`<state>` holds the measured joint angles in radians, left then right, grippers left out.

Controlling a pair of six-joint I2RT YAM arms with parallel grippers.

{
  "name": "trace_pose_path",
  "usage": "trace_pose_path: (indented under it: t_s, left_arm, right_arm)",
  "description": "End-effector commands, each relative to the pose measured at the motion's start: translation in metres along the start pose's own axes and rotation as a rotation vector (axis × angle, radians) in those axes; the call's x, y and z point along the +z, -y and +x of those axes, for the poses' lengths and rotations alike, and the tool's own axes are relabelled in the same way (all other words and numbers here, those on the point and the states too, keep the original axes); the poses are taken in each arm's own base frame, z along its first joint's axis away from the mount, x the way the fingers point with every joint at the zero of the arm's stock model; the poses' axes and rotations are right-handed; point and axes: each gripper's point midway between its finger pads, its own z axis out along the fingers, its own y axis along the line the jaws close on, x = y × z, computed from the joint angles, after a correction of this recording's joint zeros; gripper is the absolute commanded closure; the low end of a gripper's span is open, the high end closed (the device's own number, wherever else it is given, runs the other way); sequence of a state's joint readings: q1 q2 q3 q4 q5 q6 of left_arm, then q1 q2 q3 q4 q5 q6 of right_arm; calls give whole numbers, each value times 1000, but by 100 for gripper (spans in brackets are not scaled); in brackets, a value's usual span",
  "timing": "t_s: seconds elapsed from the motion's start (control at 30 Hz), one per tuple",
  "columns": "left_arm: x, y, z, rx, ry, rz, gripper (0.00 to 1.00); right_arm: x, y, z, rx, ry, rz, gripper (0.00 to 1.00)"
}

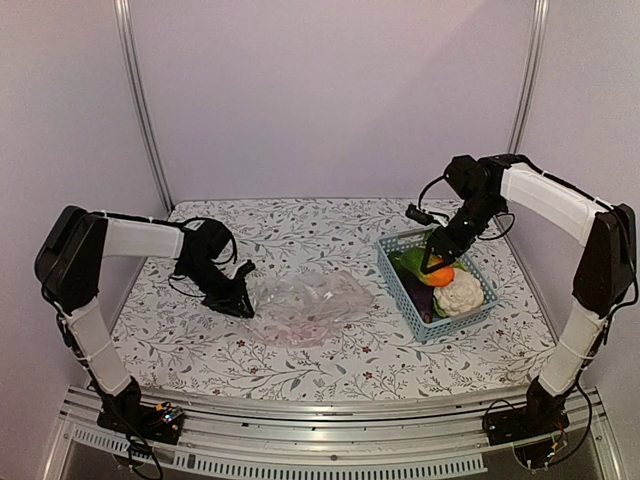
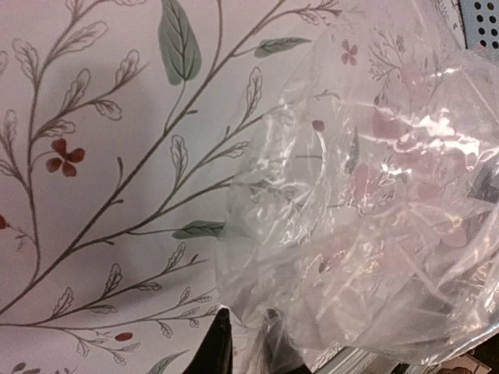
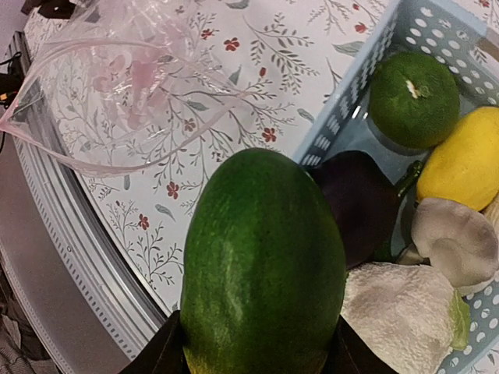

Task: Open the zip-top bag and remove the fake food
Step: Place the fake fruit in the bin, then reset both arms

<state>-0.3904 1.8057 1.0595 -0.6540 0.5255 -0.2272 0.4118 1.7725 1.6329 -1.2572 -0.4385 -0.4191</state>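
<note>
the zip-top bag [image 1: 305, 308] is glossy crinkly plastic, the tablecloth [image 1: 300, 235] matt printed cloth.

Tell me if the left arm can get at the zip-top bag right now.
Probably yes: the left gripper sits at the left edge of the zip-top bag, with nothing between them.

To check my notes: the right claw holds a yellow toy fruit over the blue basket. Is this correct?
Not quite. The toy fruit in the right claw is green, not yellow, over the blue basket; the right wrist view shows it.
</note>
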Motion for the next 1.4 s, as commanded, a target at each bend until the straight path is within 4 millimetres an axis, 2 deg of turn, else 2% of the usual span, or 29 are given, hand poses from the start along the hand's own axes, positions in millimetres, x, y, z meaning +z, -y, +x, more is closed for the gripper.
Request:
trace_pose_path:
  t_s: [0.0,0.13,0.23,0.4,0.53,0.6,0.67,0.7,0.73,0.77,0.93,1.03,1.07,1.1,1.2,1.37]
  left_arm:
    - [-20,2,-10,30,59,-37,80]
    - [-32,4,-16,53,106,-66,63]
    - [-49,13,-22,92,175,-71,55]
    - [-76,19,-35,141,291,-110,53]
    - [-87,13,-37,148,332,-167,53]
    - [-88,11,-37,150,332,-185,53]
    - [-90,8,-38,149,335,-204,52]
    - [-91,7,-40,149,344,-217,52]
    - [-94,7,-42,155,360,-224,51]
    - [-97,7,-43,161,379,-228,51]
    - [-135,16,-53,221,546,-283,47]
    - [-167,10,-57,191,656,-380,45]
    - [-178,8,-56,179,691,-411,21]
    - [-191,8,-56,168,730,-441,3]
    - [-223,14,-55,176,823,-492,0]
    - [-267,46,-58,289,960,-509,0]
  right_arm:
    - [-22,36,-17,56,158,146,61]
    - [-18,64,-33,107,203,223,61]
    - [-3,84,-42,148,197,241,60]
    - [25,126,-47,214,153,314,52]
    - [37,129,-50,261,154,254,39]
    - [34,130,-48,277,149,260,32]
    - [19,126,-48,270,167,275,23]
    - [8,124,-47,265,185,284,6]
    - [0,120,-47,257,200,284,2]
    - [-16,112,-48,235,230,284,1]
    - [-67,82,-40,181,353,249,1]
    - [-98,73,-35,147,449,302,1]
    - [-103,73,-34,136,475,329,1]
    - [-115,66,-30,113,510,361,1]
    - [-131,67,-16,81,556,486,1]
    - [-128,71,-1,161,593,526,1]
